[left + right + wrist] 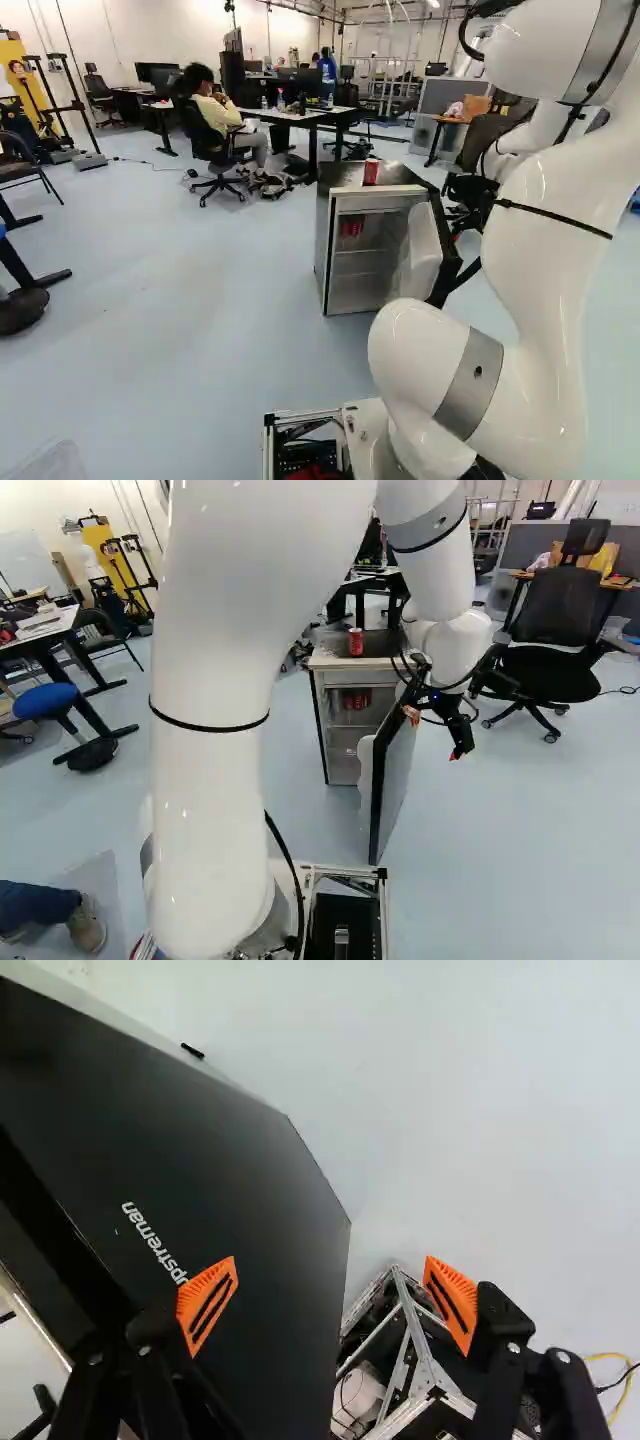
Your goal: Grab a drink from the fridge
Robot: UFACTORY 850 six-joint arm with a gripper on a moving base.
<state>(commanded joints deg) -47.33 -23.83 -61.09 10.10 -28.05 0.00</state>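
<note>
Orange-padded jaws: (432, 736) spread wide, nothing gripped, at the fridge door's outer side; whether a finger touches it cannot be told.
Door: (398, 780) swung open toward the base, its dark outer face filling much of the wrist view.
Fridge: (325, 664) pale-fronted, standing open ahead of the base.
Drinks: red cans (348, 701) grouped on an upper level inside; another red can (355, 641) upright on the fridge top.
Background: a surface (260, 113) bearing bottles and monitors.

- You can enter the fridge's (345, 664) open front, by its left edge.
- The door (397, 775) blocks you from beyond the right edge.
</note>
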